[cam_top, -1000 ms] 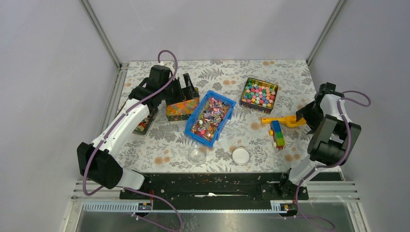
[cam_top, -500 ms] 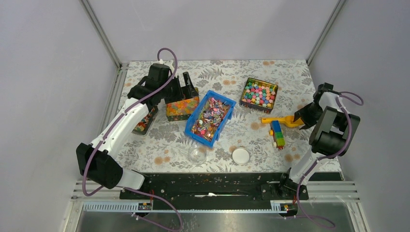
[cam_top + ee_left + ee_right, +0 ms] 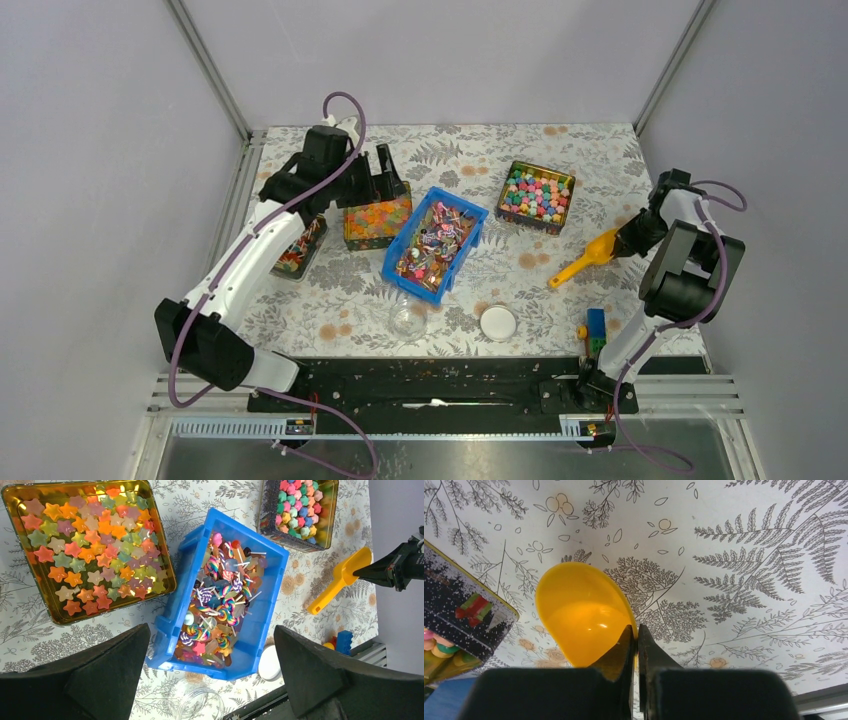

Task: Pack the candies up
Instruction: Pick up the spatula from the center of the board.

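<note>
Blue bin (image 3: 172, 611) open above; star tin (image 3: 376, 238) crowds left, glass jar (image 3: 408, 320) near front

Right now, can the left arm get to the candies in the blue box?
Probably yes. The left gripper hangs open, close to the blue box. The candies lie uncovered, and nothing seems to block the way. The right gripper holds the yellow scoop far away.
</note>
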